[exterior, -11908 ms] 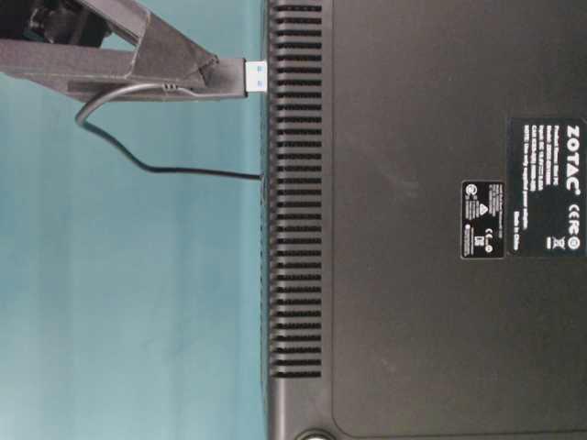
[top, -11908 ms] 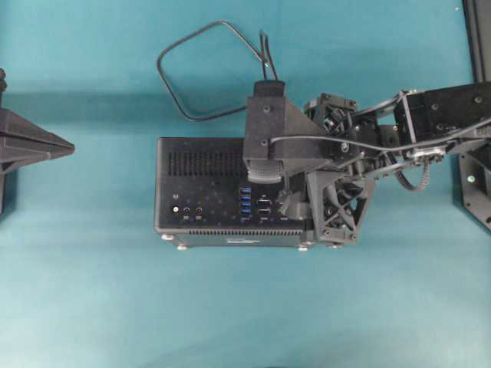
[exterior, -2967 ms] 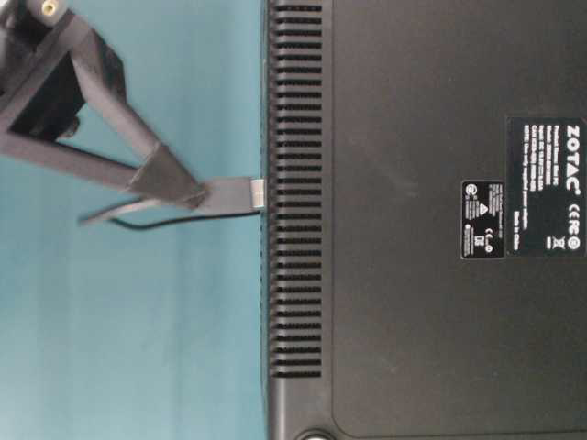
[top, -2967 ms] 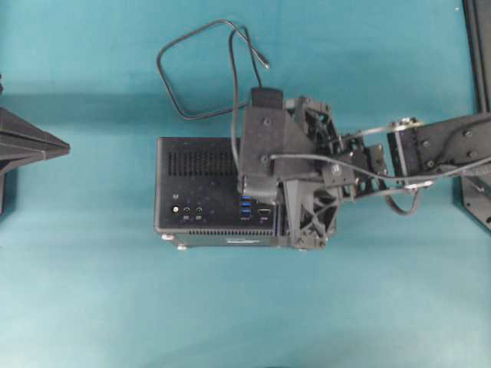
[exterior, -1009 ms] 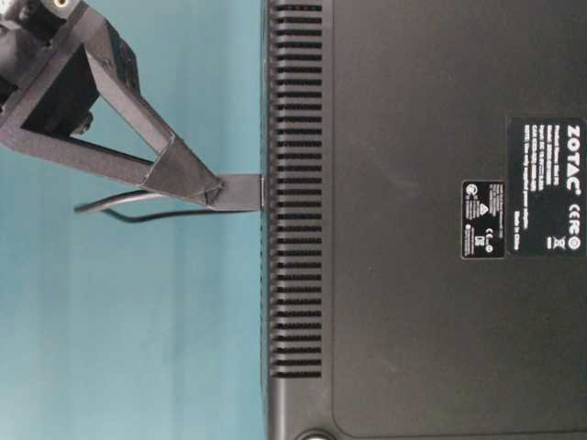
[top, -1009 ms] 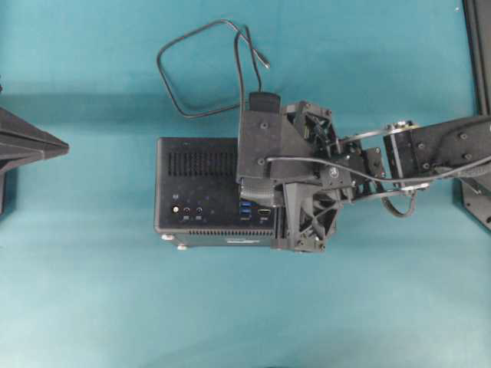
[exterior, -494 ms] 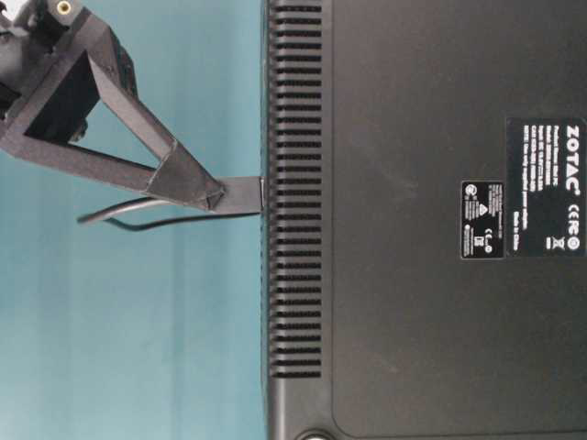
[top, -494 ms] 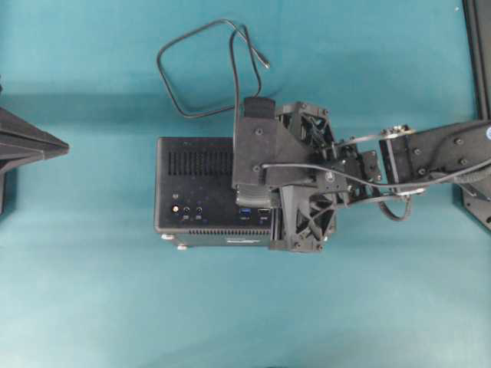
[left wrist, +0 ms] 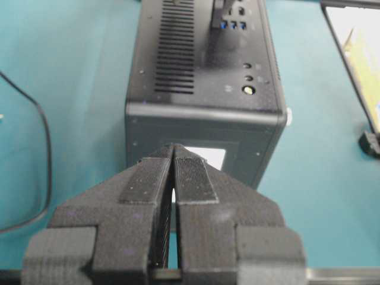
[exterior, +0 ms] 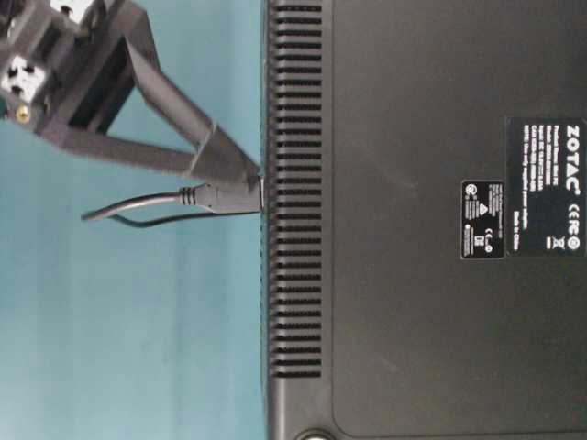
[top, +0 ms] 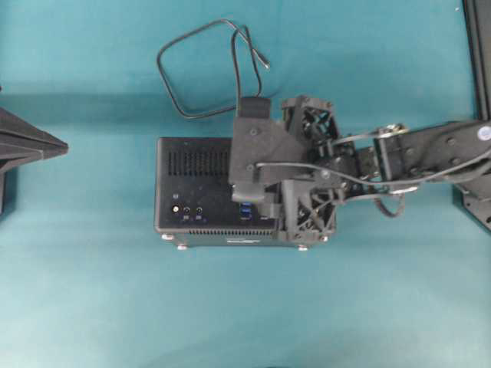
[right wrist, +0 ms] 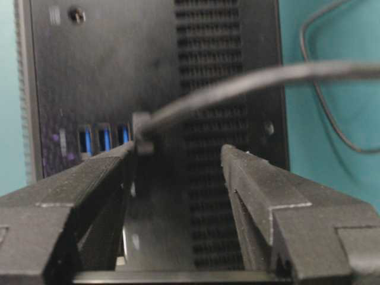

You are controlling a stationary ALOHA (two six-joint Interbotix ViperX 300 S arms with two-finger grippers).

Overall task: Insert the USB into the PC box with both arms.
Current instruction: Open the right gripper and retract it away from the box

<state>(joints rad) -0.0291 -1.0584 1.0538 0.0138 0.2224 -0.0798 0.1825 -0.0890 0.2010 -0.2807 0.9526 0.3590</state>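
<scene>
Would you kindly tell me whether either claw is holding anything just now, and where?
Nothing is held. The right claw stands open around the USB, plugged into the PC box; the left claw is shut, empty.

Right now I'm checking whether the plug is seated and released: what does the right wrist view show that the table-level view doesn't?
Only the right wrist view: the right gripper open, its fingers spread, beside three free blue sockets.

Only the table-level view: the USB plug butted against the PC box edge, and the ZOTAC label.

Both: the USB cable leaving the box, with a finger right beside the plug.
</scene>
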